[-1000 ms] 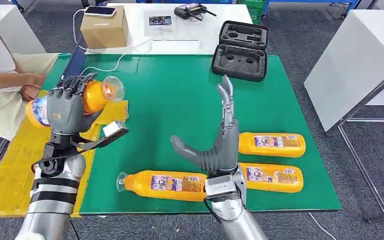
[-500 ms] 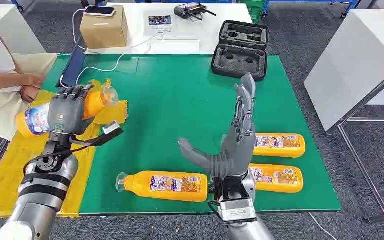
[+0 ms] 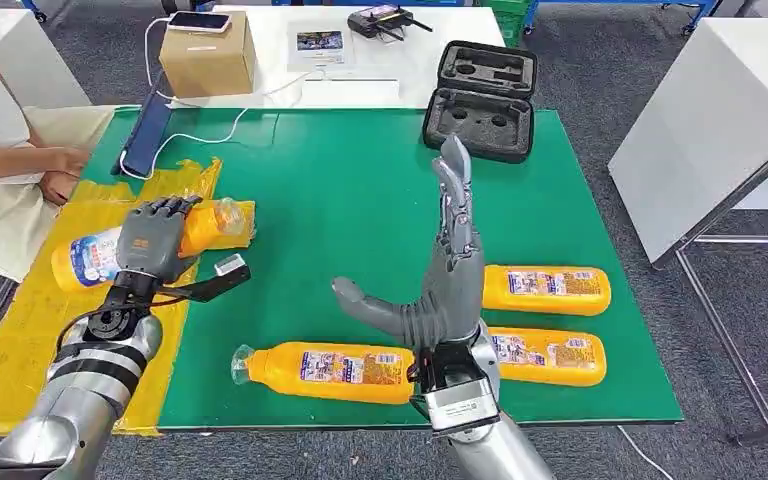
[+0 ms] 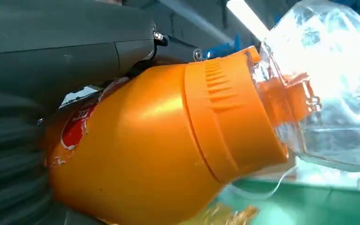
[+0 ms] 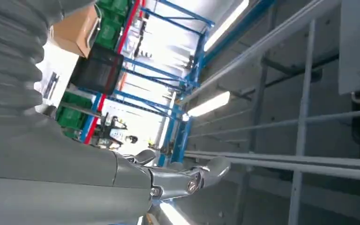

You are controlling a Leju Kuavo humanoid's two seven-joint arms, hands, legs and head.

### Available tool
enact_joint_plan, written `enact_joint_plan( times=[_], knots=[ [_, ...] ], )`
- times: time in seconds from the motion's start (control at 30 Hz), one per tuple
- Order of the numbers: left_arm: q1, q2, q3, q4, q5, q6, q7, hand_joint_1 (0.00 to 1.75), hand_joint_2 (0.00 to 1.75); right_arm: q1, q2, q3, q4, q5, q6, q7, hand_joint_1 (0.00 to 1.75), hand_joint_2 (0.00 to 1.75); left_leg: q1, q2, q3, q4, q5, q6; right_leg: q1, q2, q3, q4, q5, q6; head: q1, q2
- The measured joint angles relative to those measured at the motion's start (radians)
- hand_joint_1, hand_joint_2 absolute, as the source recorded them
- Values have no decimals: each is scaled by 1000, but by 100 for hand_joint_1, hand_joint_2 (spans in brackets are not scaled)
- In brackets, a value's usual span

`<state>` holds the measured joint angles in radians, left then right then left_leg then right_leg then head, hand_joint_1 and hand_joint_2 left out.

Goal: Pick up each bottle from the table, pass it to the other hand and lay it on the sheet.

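Left hand (image 3: pixel 152 240): fingers wrapped around an orange bottle (image 3: pixel 110 250), held lying over the yellow sheet (image 3: pixel 20 340) at the surface's left edge. Its blue-and-white label is unreadable. The left wrist view shows the bottle's ribbed shoulder and clear cap (image 4: pixel 328 84) close up.

Right hand (image 3: pixel 440 290): raised over the green surface (image 3: pixel 360 190), fingers straight and spread wide, holding nothing.

Three bottles (image 3: pixel 325 368) (image 3: pixel 545 288) (image 3: pixel 545 355) lie along the near edge; label print is too small to read.

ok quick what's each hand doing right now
Left hand: grips an orange bottle over the yellow sheet.
Right hand: open, raised, holding nothing.
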<state>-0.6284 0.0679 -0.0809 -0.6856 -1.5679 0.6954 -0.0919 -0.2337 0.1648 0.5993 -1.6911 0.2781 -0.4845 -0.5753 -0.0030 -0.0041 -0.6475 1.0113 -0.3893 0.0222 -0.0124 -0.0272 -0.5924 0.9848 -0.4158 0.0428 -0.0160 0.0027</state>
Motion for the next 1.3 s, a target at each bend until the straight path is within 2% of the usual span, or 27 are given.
enact_joint_plan(
  times=[0.4,0.43,0.47,0.77,1.3],
  knots=[
    [-29,7,-18,158,0,0,83,175,175,-13,1,19,37,3,6,3,0,175,0,0,0,0,0,0,0,0,0,0,0,0,0,0],
    [-33,8,-21,175,0,0,89,134,175,-15,1,20,41,4,6,3,0,175,0,0,0,0,0,0,0,0,0,0,0,0,0,0],
    [-36,9,-24,191,0,0,94,0,175,-17,1,22,45,5,7,3,0,175,0,0,0,0,0,0,0,0,0,0,0,0,0,0],
    [-58,14,-26,329,2,-69,119,0,175,-25,3,35,68,13,13,10,0,175,0,0,0,0,0,0,0,0,0,0,0,0,0,0],
    [-84,14,-25,368,21,-111,108,0,175,-30,11,35,79,13,15,12,0,175,0,0,1,0,1,-1,0,0,1,1,0,0,0,0]
  ],
)
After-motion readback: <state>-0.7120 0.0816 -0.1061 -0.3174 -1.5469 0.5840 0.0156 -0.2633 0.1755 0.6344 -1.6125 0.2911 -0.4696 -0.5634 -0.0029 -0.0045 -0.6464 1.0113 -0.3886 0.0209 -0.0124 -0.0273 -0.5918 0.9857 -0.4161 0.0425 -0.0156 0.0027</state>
